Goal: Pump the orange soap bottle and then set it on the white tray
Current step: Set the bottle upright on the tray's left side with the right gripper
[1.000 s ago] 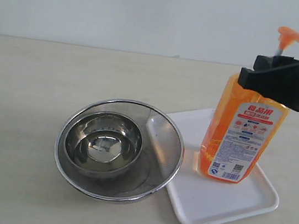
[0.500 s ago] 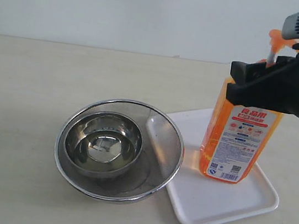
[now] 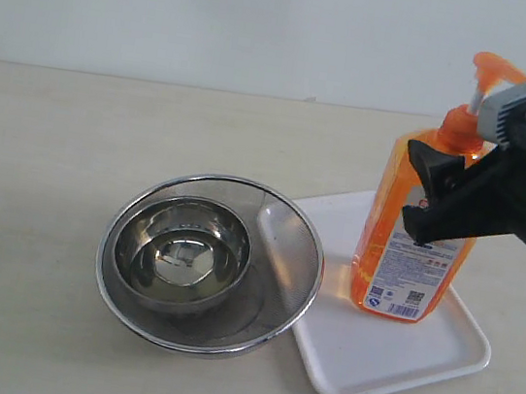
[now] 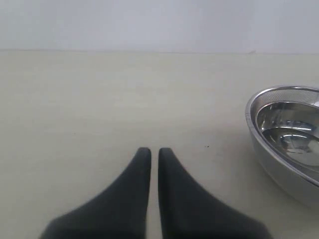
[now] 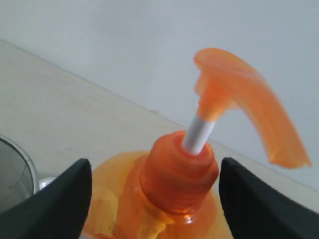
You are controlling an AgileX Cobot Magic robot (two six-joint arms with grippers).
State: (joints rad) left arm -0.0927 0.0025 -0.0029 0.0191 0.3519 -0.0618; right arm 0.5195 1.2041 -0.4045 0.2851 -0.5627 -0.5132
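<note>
The tall translucent orange plastic soap bottle (image 3: 408,266) stands upright on the flat white plastic tray with rounded corners (image 3: 386,366), towards the tray's far right part. Its base rests on the tray floor. The right arm's black gripper (image 5: 154,172) sits level with the bottle's shoulders, jaws spread, one finger on each side of the orange screw collar (image 5: 179,169) with clear space only between the left one and it. Whether the pads brush the bottle's shoulders lower down is hard to tell from the wrist view. The curved orange pump nozzle (image 5: 244,104) stands raised on its white stem (image 5: 198,134), above the fingers.

The gripper hides the upper part of the bottle's white label. The lower part shows a small blue round mark, a square code and lines of print too small to read.

Just left of the tray, overlapping its left edge, sits a round steel mesh strainer (image 3: 285,249) with a polished steel bowl (image 3: 182,249) nested inside. The left arm's black gripper (image 4: 150,154) hangs clenched and empty over the beige tabletop (image 3: 50,177), well apart from the bottle.
</note>
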